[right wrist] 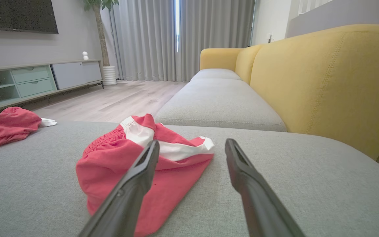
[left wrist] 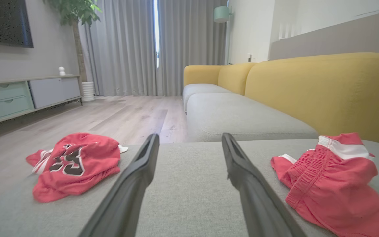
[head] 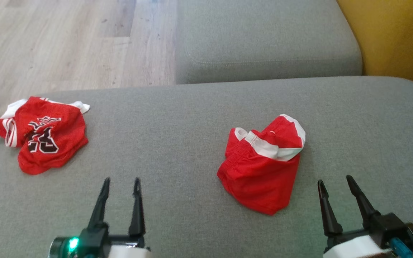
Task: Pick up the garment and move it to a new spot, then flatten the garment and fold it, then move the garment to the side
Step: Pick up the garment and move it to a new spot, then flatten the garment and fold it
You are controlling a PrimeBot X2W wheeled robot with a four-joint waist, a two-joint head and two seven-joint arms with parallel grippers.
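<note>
Two red garments lie crumpled on the grey sofa cushion (head: 192,107). A jersey with a black-and-white number (head: 43,134) (left wrist: 74,163) (right wrist: 7,126) sits near the cushion's left edge. Shorts with a white waistband (head: 264,166) (left wrist: 334,184) (right wrist: 140,168) rest right of centre. My left gripper (head: 121,181) (left wrist: 190,136) is open and empty over bare cushion, between the two garments. My right gripper (head: 335,180) (right wrist: 192,141) is open and empty too, just right of the shorts and apart from them.
A second grey seat cushion (head: 264,39) adjoins at the back, with the yellow backrest (head: 396,36) (right wrist: 324,79) to the right. Wooden floor (head: 66,39) drops off past the left and far-left edges. A low cabinet (left wrist: 18,95) stands across the room.
</note>
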